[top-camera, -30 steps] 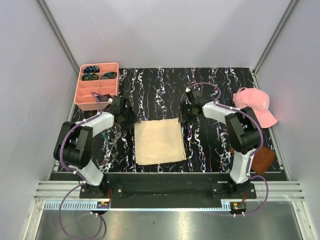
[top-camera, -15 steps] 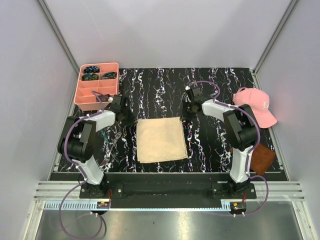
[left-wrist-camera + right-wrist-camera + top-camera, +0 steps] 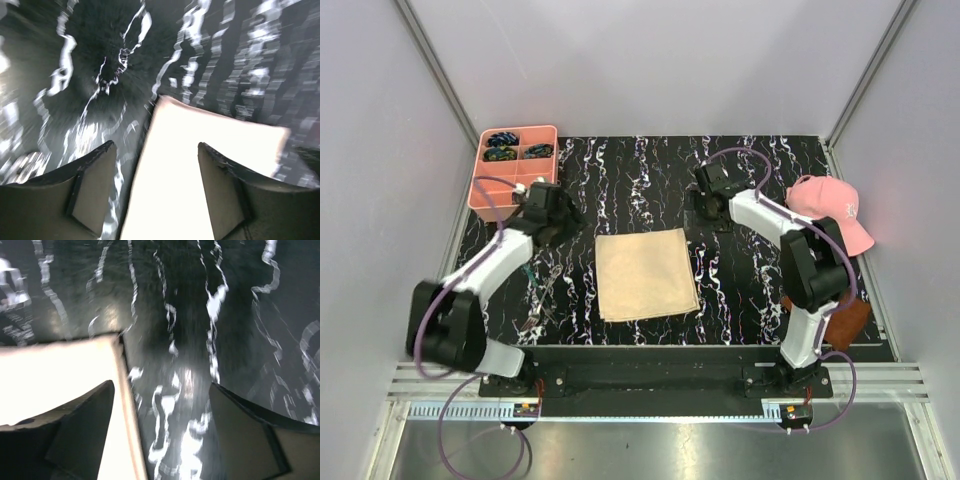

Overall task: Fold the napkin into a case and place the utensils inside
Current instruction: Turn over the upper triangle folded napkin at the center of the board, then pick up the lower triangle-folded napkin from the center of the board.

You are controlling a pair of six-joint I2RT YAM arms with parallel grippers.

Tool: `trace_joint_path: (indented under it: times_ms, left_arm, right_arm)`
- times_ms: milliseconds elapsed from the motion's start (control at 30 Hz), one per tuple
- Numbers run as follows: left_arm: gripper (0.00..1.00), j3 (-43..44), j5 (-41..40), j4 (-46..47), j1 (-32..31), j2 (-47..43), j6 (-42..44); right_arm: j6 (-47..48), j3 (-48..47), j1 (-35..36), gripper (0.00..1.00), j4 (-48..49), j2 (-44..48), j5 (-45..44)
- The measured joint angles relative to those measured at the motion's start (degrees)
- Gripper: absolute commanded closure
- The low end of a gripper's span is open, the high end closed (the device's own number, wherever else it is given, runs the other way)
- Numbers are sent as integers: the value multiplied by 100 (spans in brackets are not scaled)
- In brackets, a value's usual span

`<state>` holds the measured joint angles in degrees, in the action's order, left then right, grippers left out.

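1. At the desk (image 3: 750, 280) centre, the napkin (image 3: 646, 273) lies flat, nearly square, its sides tilted slightly from the desk edges.
2. The left gripper (image 3: 565, 222) and right gripper (image 3: 708, 205) gape wide, empty, just beyond its far corners.

Napkin (image 3: 646, 274) matt tan cloth; table (image 3: 640, 180) glossy blk marbled; tray (image 3: 520, 129) pink plastic.

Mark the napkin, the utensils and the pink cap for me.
napkin (image 3: 647, 274), top external view, middle of the flat cloth.
utensils (image 3: 546, 285), top external view, a slim metal piece left of the napkin.
pink cap (image 3: 825, 203), top external view, its crown.
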<state>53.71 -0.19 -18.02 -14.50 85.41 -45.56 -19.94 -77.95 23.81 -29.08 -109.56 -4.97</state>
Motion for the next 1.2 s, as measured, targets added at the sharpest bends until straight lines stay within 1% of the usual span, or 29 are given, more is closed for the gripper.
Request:
trace_joint_path:
  times_ms: [100,167,200,267,333,400,500,633,700,900,1000,1200]
  left_arm:
    - [30,-37,-254,-378,0,-1117,-87]
    - [30,-44,-404,-605,0,-1768,-125]
    - [30,-50,-476,-767,0,-2133,-125]
    - [30,-50,-533,-1012,0,-2594,-122]
    - [30,-55,-570,-1322,4,-2994,-120]
    - [29,-59,-595,-1574,4,-3285,-94]
    - [30,-63,-634,-1832,4,-3644,-9]
    - [30,-63,-651,-2024,4,-3985,136]
    - [30,-72,-632,-2065,4,-4033,190]
    - [30,-258,-501,-2221,4,-4046,232]
    - [29,-297,-470,-2291,4,-4087,269]
    - [29,-297,-455,-2288,4,-4242,341]
  right_arm:
    - [-251,-48,332,11,-385,490,-319]
    - [-468,-142,776,11,-507,706,-391]
    - [-662,-227,1145,11,-544,769,-431]
    - [-973,-365,1757,12,-553,743,-431]
    - [-1331,-590,2468,16,-619,540,-448]
    - [-1624,-885,2979,19,-710,190,-463]
    - [-1906,-1423,3427,20,-837,-457,-518]
    - [-2100,-2175,3700,23,-1150,-1250,-745]
    - [-2175,-2483,3773,27,-1287,-1543,-811]
    - [-2321,-2769,3875,39,-1488,-1899,-920]
    - [-2361,-2865,3917,41,-1587,-2052,-949]
    - [-2417,-3178,4011,41,-1810,-2339,-1088]
